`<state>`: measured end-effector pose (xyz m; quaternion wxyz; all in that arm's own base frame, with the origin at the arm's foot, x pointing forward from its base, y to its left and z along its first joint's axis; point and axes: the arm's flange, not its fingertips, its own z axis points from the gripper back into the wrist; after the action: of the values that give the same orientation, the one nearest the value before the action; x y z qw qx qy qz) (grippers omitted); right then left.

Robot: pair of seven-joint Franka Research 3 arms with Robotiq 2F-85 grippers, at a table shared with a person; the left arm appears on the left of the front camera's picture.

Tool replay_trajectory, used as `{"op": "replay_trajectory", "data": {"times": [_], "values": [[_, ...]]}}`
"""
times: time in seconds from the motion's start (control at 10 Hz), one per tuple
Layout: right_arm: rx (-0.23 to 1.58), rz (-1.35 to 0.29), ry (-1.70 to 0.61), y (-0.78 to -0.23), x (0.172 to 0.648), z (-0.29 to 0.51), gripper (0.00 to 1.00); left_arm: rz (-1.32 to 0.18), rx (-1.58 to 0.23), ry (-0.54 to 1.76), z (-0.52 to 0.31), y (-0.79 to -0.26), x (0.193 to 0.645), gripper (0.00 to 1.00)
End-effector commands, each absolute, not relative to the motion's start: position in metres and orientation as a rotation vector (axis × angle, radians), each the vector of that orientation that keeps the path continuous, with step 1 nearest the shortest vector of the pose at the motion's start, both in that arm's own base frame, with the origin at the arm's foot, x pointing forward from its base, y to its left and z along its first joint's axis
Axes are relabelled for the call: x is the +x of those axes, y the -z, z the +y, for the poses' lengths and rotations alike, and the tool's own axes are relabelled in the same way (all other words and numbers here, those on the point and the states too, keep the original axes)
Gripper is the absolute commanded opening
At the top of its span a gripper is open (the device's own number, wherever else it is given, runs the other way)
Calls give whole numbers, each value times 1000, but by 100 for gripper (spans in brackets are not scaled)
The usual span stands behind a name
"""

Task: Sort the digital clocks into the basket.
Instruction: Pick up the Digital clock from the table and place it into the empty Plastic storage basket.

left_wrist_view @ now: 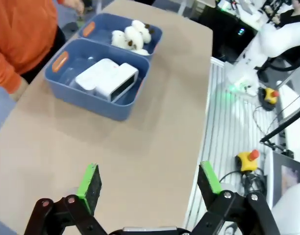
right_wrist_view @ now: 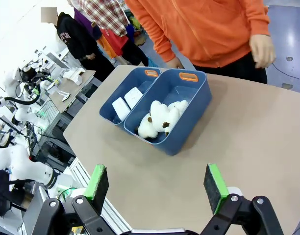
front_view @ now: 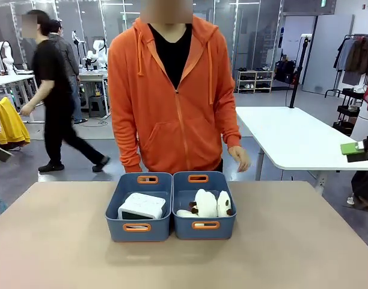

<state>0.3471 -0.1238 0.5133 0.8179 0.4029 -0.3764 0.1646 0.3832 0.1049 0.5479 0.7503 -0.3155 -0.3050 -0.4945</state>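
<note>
Standing at the far side of the table (front_view: 52, 241), a person (front_view: 175, 90) in an orange hoodie faces two blue tubs set side by side. The basket (front_view: 139, 206) on the robot's left holds both white clocks (front_view: 142, 206), lying close together; the other tub (front_view: 204, 205) holds the cream plush toys (front_view: 207, 203). The left gripper (left_wrist_view: 149, 183) hovers over bare tabletop, fingers wide apart and empty. The right gripper (right_wrist_view: 158, 183) likewise hangs above the table, fingers spread, gripping nothing.
</note>
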Motion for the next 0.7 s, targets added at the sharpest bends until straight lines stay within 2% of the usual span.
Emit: {"op": "replay_trajectory", "data": {"times": [0.0, 0.2, 0.6], "values": [[865, -819, -360, -513, 349, -124, 100, -759, -586, 1092, 106, -539, 378, 100], [865, -819, -360, -513, 349, -124, 100, -817, -538, 1060, 132, -538, 366, 100], [865, -819, -360, -513, 349, -124, 100, -768, -567, 1079, 135, -546, 372, 100]]}}
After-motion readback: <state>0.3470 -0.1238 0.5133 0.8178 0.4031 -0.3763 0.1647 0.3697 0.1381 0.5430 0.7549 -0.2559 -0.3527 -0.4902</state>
